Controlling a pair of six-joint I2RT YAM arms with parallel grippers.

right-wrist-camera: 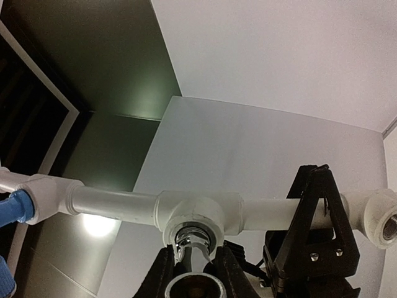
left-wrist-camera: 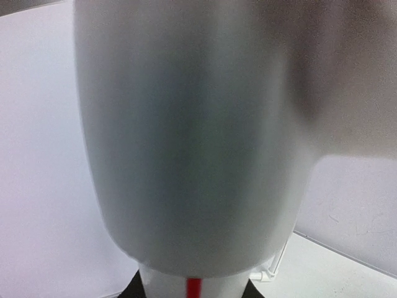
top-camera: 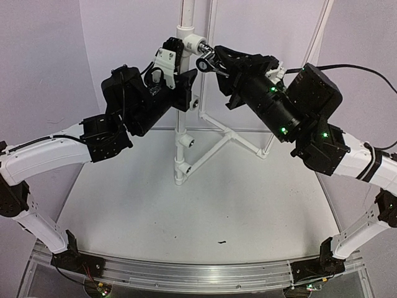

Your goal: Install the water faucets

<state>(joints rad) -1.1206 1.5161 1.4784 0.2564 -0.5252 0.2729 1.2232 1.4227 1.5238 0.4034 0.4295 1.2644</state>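
A chrome water faucet (top-camera: 207,63) sits with its threaded stub in the mouth of the top white tee fitting (top-camera: 194,45) on the upright white pipe (top-camera: 184,105). My right gripper (top-camera: 213,66) is shut on the faucet. In the right wrist view the faucet (right-wrist-camera: 193,243) enters the tee (right-wrist-camera: 200,212) between my black fingers (right-wrist-camera: 162,276), with the left gripper at the right. My left gripper (top-camera: 179,69) clamps the pipe just below that tee. In the left wrist view the blurred pipe (left-wrist-camera: 186,136) fills the frame, with the left gripper (left-wrist-camera: 193,287) at its bottom edge.
Three lower tee fittings (top-camera: 187,143) (top-camera: 183,167) with open mouths sit on the upright. White pipe braces (top-camera: 231,133) spread over the table behind it. Another open tee (right-wrist-camera: 381,217) and a blue part (right-wrist-camera: 11,208) show in the right wrist view. White walls enclose the back.
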